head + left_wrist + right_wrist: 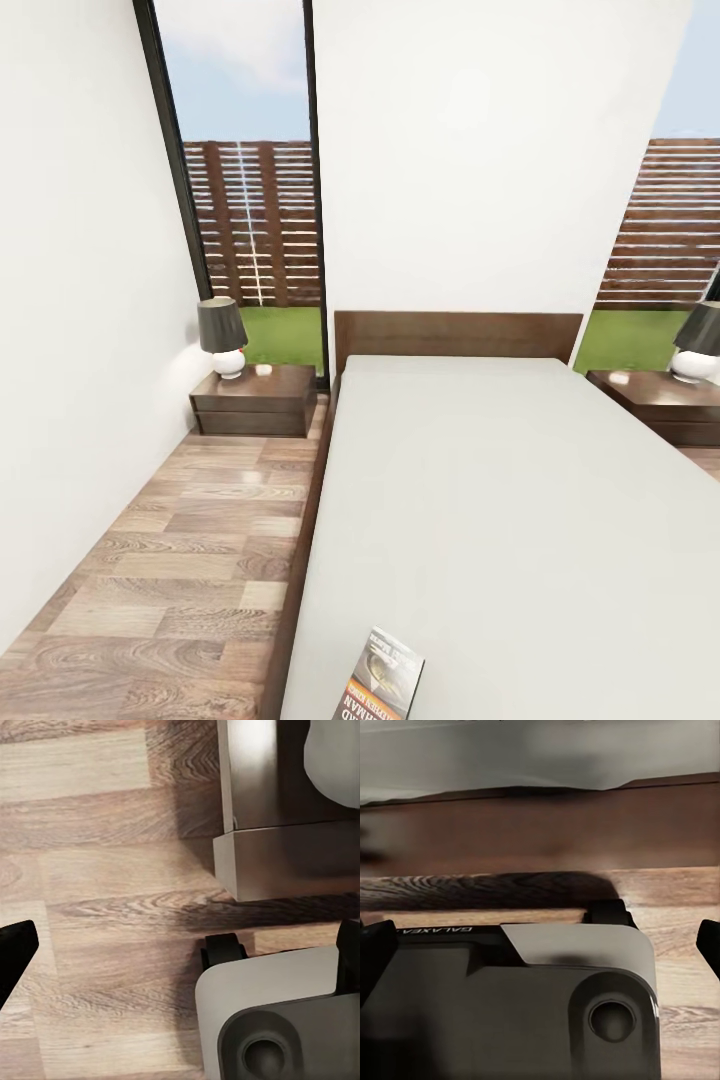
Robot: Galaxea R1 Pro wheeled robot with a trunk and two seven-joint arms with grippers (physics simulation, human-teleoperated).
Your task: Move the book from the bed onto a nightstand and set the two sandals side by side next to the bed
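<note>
The book (382,680), dark-covered with an orange band, lies on the bed (500,500) near its near left edge. A dark brown nightstand (255,400) stands left of the headboard, and another nightstand (660,400) stands at the right. In the left wrist view my left gripper (180,952) is open over the wood floor, black fingertips (13,952) far apart, nothing between them. My right gripper (540,945) is open too, its fingertips (375,945) spread wide, facing the bed's wooden side (540,825). The sandals are out of view.
Each nightstand carries a dark-shaded lamp (222,335). A strip of plank floor (180,560) runs between the left wall and the bed. My grey base (277,1012) sits close to the bed frame's corner (285,862). Tall windows flank the headboard.
</note>
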